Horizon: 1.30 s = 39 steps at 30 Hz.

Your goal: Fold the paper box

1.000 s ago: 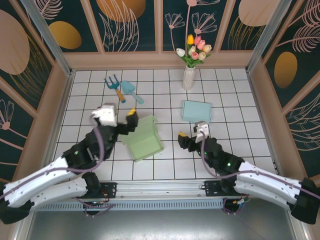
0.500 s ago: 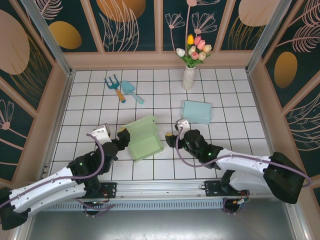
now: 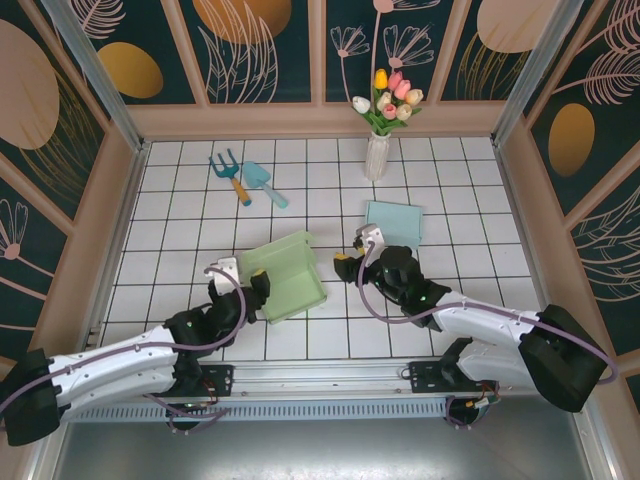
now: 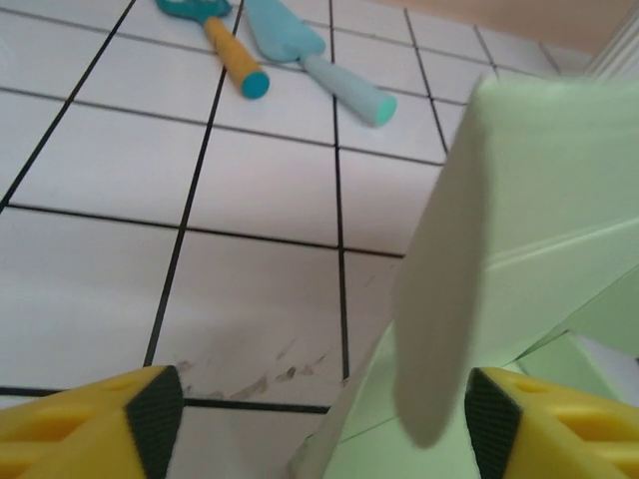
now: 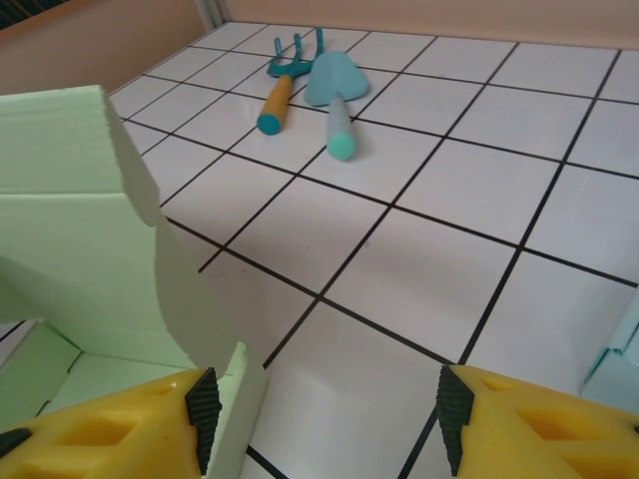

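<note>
Change over the last second: the left arm has come down and both have closed in on the green paper box (image 3: pixel 286 277), which sits partly erected, rear wall standing. The left gripper (image 3: pixel 256 286), earlier raised off the box's left side, is now low at that side, toward the far-left corner. The right gripper (image 3: pixel 346 266) has advanced to just beside the box's right edge.

Judgement: the approach looks complete and folding of the side walls is next.

The left claw is parted and narrowing, straddling an upright flap (image 4: pixel 439 299) without clamping it. The right claw is parted and holds nothing; a wall edge (image 5: pixel 235 399) lies just inside one finger (image 5: pixel 110 429).
</note>
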Tool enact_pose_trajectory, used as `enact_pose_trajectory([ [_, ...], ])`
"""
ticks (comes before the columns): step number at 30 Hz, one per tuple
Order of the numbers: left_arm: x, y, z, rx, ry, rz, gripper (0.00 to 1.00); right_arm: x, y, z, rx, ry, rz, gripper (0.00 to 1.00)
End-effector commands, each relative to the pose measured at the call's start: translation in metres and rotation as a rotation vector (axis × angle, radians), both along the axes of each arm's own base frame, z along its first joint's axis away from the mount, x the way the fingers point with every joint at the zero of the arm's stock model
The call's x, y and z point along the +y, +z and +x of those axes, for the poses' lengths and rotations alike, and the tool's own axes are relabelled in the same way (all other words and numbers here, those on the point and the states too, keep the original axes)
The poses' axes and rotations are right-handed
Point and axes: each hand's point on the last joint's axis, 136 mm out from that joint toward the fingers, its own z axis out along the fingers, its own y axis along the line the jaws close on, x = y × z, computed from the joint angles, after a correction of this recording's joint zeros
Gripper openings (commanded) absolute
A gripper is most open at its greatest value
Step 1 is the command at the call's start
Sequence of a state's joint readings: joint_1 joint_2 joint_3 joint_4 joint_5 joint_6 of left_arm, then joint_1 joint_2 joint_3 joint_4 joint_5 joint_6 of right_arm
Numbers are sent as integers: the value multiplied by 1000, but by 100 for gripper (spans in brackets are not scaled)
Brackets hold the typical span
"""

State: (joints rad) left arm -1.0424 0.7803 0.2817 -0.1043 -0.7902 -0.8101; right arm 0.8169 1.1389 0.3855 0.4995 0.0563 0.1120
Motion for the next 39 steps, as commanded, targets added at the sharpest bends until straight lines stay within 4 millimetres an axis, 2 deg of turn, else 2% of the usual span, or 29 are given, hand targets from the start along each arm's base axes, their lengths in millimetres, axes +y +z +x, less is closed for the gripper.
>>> enact_pose_trajectory([
  [1, 1, -1, 3, -26, 14, -13, 66, 7, 6, 0, -30, 38, 18, 63],
  [8, -7, 3, 6, -50, -26, 12, 37, 21, -9, 4, -29, 103, -47, 62],
  [12, -9, 3, 6, -57, -41, 31, 19, 17, -16, 20, -32, 84, -86, 62],
  [16, -14, 6, 7, -80, -77, 45, 2, 15, -12, 32, -81, 123, -115, 61],
  [19, -21, 11, 8, -113, -121, 45, 0, 16, -9, 35, -131, 178, -171, 61],
  [21, -32, 15, 7, -143, -188, 48, 5, 17, -8, 33, -151, 230, -207, 59],
  [23, -37, 20, 7, -180, -233, 76, 10, 11, -3, 33, -174, 248, -212, 60],
  [27, -46, 33, 7, -273, -315, 148, 10, -11, 11, 32, -248, 221, -196, 60],
  [29, -62, 39, 0, -321, -442, 194, 9, -20, 16, 28, -303, 232, -204, 59],
  [32, -79, 50, -11, -392, -576, 216, 0, -20, 13, 19, -361, 300, -269, 59],
  [35, -93, 53, -21, -429, -693, 248, 0, -26, 7, 15, -371, 374, -312, 59],
  [39, -96, 55, -24, -456, -723, 259, 0, -25, 0, -5, -435, 512, -318, 58],
])
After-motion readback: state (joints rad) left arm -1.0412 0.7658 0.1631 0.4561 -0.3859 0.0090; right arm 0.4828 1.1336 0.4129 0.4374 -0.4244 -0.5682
